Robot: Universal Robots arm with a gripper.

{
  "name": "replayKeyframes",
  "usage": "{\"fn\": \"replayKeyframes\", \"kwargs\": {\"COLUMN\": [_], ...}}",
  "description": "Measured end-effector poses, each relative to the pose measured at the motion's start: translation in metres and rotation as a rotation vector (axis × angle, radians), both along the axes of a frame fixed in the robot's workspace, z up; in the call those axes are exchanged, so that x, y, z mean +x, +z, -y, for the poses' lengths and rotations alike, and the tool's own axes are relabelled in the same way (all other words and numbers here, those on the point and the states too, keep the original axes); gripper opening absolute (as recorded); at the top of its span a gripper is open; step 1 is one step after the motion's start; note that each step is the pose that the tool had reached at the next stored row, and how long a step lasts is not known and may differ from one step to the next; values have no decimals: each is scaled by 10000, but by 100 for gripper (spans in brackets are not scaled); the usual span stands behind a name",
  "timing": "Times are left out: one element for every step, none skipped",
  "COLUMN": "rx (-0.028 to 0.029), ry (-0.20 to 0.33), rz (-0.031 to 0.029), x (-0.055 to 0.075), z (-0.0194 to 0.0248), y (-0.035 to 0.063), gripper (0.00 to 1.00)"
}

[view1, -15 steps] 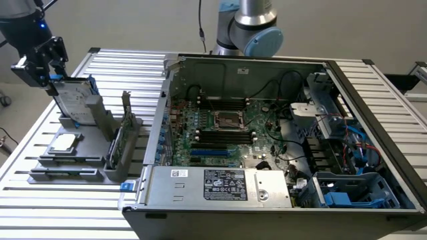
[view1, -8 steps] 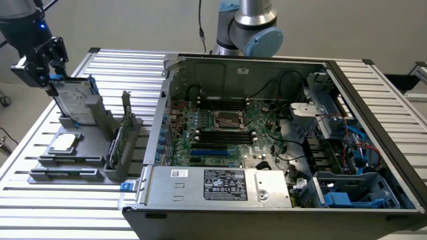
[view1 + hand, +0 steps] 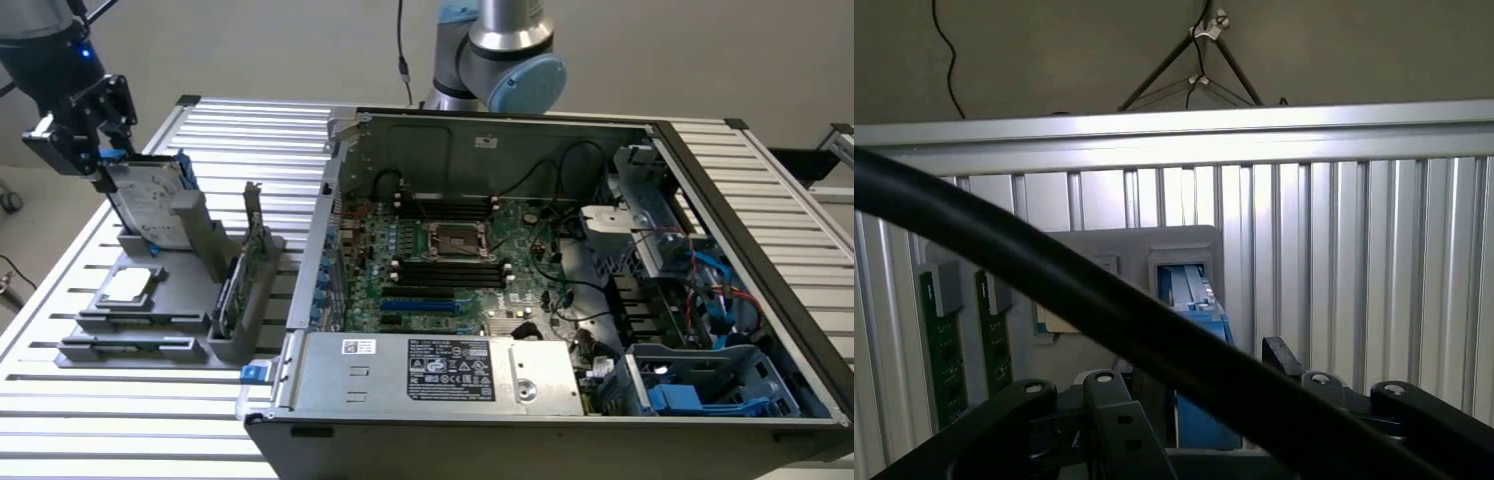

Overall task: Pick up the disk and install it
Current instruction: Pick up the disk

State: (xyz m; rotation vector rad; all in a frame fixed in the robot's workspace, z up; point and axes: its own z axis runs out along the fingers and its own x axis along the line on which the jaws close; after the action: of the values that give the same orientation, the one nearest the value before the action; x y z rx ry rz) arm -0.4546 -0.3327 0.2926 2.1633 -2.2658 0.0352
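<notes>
Hovering right over the disk with jaws spread wide, straddling its top edge, nothing gripped yet. Stood upright in the grey rack on the desk beside the open PC case, presumably so a top-down grab catches both flat faces.

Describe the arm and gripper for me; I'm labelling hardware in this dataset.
The arm is silver-grey tubing with a pale blue joint cap. The gripper is black, with linked fingers on silver pivot pins, a blue light and a thick black cable.
</notes>
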Motion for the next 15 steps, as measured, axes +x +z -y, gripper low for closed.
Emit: {"fn": "replayKeyframes", "kwargs": {"rx": [0, 0, 0, 0, 0, 0, 0, 0, 0, 0, 0, -1, 2, 2, 2], "ry": [-1, -2, -3, -3, -4, -5, -7, -8, -10, -12, -14, -16, -19, -21, -22], "rz": [0, 0, -1, 0, 1, 1, 1, 0, 0, 1, 1, -1, 1, 2, 2], "x": [0, 0, 0, 0, 0, 0, 0, 0, 0, 0, 0, 0, 0, 0, 0], "z": [0, 0, 0, 0, 0, 0, 0, 0, 0, 0, 0, 1, 0, 1, 4], "y": [-1, -1, -1, -1, -2, -2, -2, -2, -2, -3, -3, -2, -3, -4, -4], "gripper": [57, 51, 51, 44, 44, 44, 44, 44, 44, 44, 42, 36, 36, 33, 33]}}
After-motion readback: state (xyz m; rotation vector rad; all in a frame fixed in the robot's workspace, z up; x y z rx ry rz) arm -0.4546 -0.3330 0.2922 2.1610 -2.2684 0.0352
